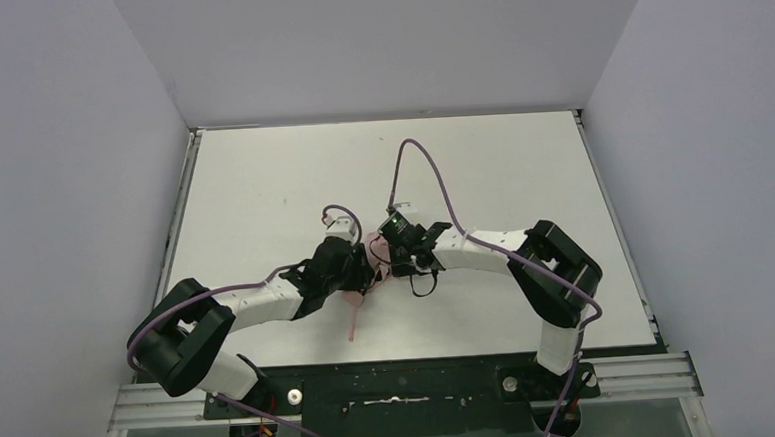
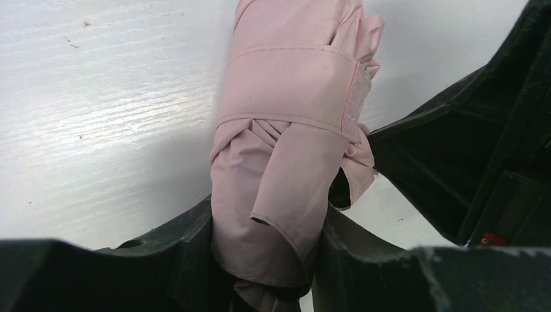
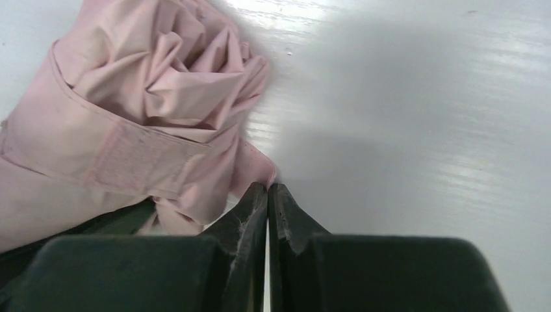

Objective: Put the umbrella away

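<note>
The pale pink umbrella (image 1: 369, 251) lies folded at the middle of the table (image 1: 262, 185), between the two arms. A strap (image 2: 286, 84) with a hook-and-loop patch (image 3: 140, 159) is wrapped round its bundled fabric (image 3: 156, 78). My left gripper (image 2: 266, 218) is shut on the umbrella's body, one finger on each side. My right gripper (image 3: 268, 188) stands just right of it with its jaws pressed together, the tips pinching a small corner of pink fabric (image 3: 258, 170). A thin pink loop (image 1: 355, 318) trails toward the near edge. The shaft and handle are hidden.
Both arms meet at the table's centre, the left gripper (image 1: 358, 270) and right gripper (image 1: 394, 262) almost touching. The right gripper's black body (image 2: 468, 162) fills the right of the left wrist view. Grey walls enclose the table on three sides.
</note>
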